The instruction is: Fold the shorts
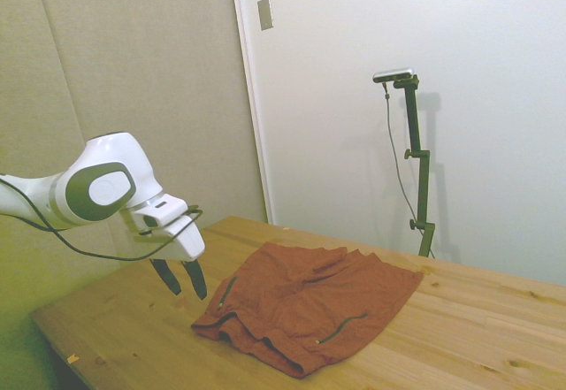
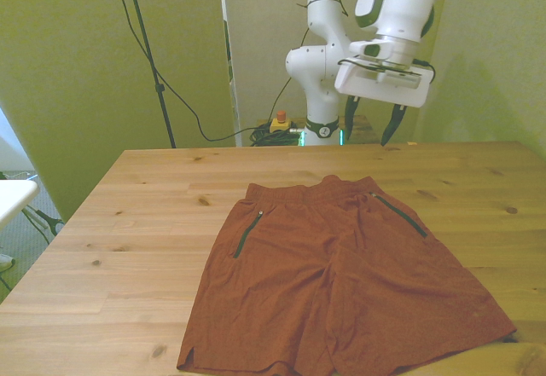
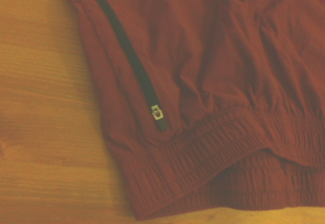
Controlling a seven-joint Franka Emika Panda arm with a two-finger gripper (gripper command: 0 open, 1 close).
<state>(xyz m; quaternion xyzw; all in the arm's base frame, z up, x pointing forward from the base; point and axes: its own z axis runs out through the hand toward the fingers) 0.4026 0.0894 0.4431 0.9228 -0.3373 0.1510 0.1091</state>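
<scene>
The shorts (image 2: 341, 282), rust-orange, lie spread flat and unfolded on the wooden counter (image 2: 128, 240), waistband toward the far edge and legs toward the near edge in the front view. That view shows two dark green pocket trims, one (image 2: 247, 233) on the front view's left and one (image 2: 399, 214) on its right. The wrist view alone resolves the gathered elastic waistband (image 3: 228, 158) and a small pale pull tab (image 3: 157, 113) at the end of one trim (image 3: 127, 51). The side view shows the garment (image 1: 309, 306) slightly rumpled at its edges. The end effector (image 2: 368, 129) hangs above the counter beyond the waistband, clear of the fabric, tilted, its dark fingers (image 1: 196, 280) apart and holding nothing.
</scene>
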